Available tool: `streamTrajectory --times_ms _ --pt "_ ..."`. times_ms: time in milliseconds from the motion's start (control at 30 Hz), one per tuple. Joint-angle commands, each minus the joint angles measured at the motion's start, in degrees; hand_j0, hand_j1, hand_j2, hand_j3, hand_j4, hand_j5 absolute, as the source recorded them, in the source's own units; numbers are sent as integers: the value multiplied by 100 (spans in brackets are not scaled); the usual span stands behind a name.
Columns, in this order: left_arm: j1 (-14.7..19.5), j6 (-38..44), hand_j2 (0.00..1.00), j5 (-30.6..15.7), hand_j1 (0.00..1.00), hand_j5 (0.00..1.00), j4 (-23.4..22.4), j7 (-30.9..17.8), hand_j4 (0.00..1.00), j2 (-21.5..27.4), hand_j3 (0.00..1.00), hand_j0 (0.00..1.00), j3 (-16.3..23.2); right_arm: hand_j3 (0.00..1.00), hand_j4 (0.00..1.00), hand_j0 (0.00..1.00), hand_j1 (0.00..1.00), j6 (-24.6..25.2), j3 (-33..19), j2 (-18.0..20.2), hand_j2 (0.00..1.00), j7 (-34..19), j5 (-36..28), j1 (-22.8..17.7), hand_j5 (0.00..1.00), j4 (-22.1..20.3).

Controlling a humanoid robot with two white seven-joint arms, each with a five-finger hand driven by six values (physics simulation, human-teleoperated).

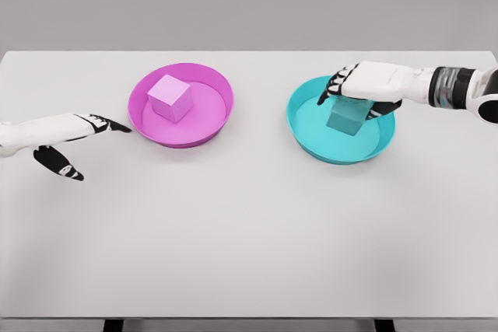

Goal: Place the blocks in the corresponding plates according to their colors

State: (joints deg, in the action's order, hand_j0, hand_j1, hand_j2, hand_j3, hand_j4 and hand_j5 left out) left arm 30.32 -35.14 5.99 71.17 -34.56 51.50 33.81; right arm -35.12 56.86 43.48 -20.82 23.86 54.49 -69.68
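**On the white table, each block sits in a plate of its own colour**

Across the white table [249,239] two round plates stand side by side, well apart from each other. To the left of the middle is the pink plate [210,134], and the pink block [170,97] rests inside it, toward its left half, turned a little so that one corner faces the camera. To the right is the teal plate [311,136], with the teal block [344,118] standing on its floor near the middle.

From the right edge comes the right arm, white with a dark band at the wrist, reaching over the far side of the teal plate. The right hand [366,87] lies over the top of the teal block, its dark-tipped fingers [330,92] curled down around the upper part of the block, so it reads as grasping the block while the block is down in the plate; whether the block's base fully touches the plate floor cannot be told for sure.

At the left edge the left hand [58,136] hovers low over the bare table, just left of the pink plate and not touching it. Its fingers are stretched out and relaxed, pointing toward the plate, the thumb hanging below, and it holds nothing
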Motion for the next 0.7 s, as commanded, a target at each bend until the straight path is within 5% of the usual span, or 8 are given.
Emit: streamTrajectory --times_ms 0,200,300,367,467,667 --pt "0 14 100 -36 100 100 -59 2 100 9 100 100 -33 100 100 100 100 12 -8 -6 100 -1 -13 0 100 33" --pt "0 14 100 -36 100 100 -77 2 100 9 100 100 -33 100 100 100 100 12 -113 143 100 16 -66 26 100 -37" --pt "0 14 100 -36 100 100 -77 2 100 18 100 100 -41 100 100 100 100 12 -895 792 100 130 -170 -87 100 -537" --pt "0 14 100 -45 100 100 -77 2 100 9 100 100 -33 100 100 100 100 12 -940 1197 100 262 -479 -395 100 -818" --pt "0 14 100 -36 100 100 -77 2 100 18 100 100 -33 100 100 100 100 12 -975 1953 100 402 -488 -940 100 -1785" --pt "-9 14 100 -36 100 100 -77 2 100 18 100 100 -59 100 100 100 100 12 -966 2270 100 658 -461 -1696 100 -1927"
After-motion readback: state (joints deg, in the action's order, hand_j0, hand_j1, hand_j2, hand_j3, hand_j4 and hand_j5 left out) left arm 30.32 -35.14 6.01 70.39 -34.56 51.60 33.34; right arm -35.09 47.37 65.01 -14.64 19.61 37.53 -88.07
